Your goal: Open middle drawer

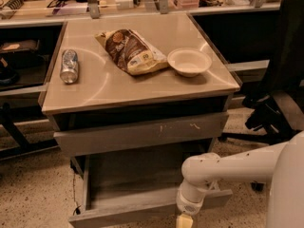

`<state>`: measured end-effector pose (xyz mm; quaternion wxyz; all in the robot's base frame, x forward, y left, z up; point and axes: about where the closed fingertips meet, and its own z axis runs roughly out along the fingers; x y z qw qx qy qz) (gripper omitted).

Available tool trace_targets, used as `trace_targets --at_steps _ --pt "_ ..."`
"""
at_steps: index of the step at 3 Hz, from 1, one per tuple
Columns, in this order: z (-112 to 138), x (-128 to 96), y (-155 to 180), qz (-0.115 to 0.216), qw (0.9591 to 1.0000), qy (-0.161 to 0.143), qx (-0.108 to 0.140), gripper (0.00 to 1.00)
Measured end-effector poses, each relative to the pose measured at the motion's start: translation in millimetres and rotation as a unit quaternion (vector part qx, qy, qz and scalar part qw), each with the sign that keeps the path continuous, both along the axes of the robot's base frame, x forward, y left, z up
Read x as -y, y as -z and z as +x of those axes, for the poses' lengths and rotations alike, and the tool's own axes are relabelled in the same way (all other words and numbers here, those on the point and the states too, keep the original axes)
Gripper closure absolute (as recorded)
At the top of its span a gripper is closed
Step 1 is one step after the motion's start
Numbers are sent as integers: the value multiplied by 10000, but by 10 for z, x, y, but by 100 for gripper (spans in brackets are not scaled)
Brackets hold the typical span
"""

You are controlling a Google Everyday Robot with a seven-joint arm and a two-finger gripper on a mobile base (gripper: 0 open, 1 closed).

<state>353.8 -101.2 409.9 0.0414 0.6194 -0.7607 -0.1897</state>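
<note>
Hanging low at front of pulled-out middle drawer (137, 177), near right end: gripper (184, 220); cannot tell grip state. Lying on cabinet top (118, 91): can (69, 66), snack bag (131, 51), bowl (189, 61).

quick count: on the worktop (142, 91) there's one can (69, 66), one snack bag (133, 50) and one white bowl (189, 61), so three things total. under it i count two grey drawer fronts: one scratched front (142, 134) and the middle drawer (137, 179), pulled out. one dark office chair (280, 103) on the right. one robot arm (213, 170) and one hand (184, 221), low at the bottom edge by that open drawer's front.
</note>
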Motion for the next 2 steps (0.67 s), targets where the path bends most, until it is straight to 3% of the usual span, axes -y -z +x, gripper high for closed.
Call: trace_targets --at_steps 1,2 --pt "-1 -4 -26 -4 10000 -1 -16 0" --pt "-321 48 -25 -55 9996 -40 -258 0"
